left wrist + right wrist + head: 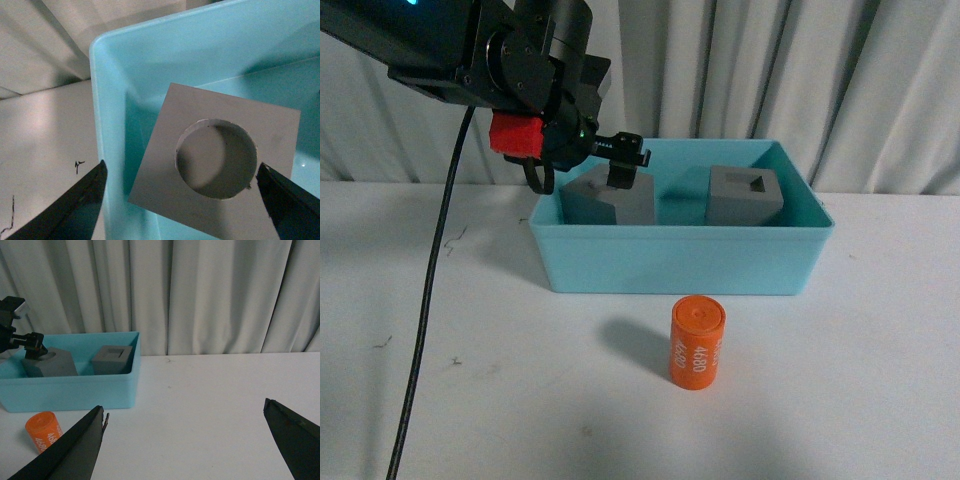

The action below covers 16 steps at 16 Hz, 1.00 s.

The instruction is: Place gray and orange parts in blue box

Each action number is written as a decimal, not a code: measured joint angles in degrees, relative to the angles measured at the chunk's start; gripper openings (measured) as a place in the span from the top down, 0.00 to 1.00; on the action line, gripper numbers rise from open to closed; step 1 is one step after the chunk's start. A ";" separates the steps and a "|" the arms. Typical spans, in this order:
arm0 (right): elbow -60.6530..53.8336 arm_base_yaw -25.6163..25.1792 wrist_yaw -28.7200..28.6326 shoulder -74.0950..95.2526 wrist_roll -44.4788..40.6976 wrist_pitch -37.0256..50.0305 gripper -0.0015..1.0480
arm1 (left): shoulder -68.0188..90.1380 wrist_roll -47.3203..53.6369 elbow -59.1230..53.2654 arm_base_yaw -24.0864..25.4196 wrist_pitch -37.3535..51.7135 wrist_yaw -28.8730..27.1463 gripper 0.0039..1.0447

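The blue box (680, 262) stands at the middle of the white table. Inside it sit two gray cubes: one with a round hole (610, 200) at the left, one with a rectangular slot (745, 195) at the right. The orange cylinder (697, 342) printed "4680" stands upright on the table in front of the box. My left gripper (620, 160) is open just above the round-hole cube (215, 165), one jaw over its top by the hole, the other over the box's left wall, not touching. My right gripper (185, 415) is open and empty over bare table, right of the box (70, 390) and cylinder (44, 431).
A black cable (430, 290) hangs from the left arm down across the table's left side. A grey curtain (770, 70) closes the back. The slotted cube (113, 359) and the left gripper's tip (30, 342) show in the right wrist view.
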 joint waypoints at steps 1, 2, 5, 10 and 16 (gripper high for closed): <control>0.00 0.00 0.00 -0.02 0.00 0.00 0.06 | -1.97 -1.90 -1.68 0.00 -0.37 1.09 0.04; 0.00 0.00 0.00 -0.02 0.00 0.00 0.06 | -5.20 -4.98 -3.69 -0.24 -0.17 2.49 0.07; 0.00 0.00 -0.02 -0.02 -0.02 -0.02 0.06 | -28.37 -16.22 -20.70 -1.68 6.58 8.07 0.06; 0.00 0.00 0.00 0.00 0.00 0.00 0.06 | -69.24 -27.69 -66.66 0.81 10.40 15.15 0.06; 0.00 0.00 0.17 -0.02 0.00 -0.04 0.06 | -75.87 -11.89 -100.61 6.19 53.57 -0.72 0.41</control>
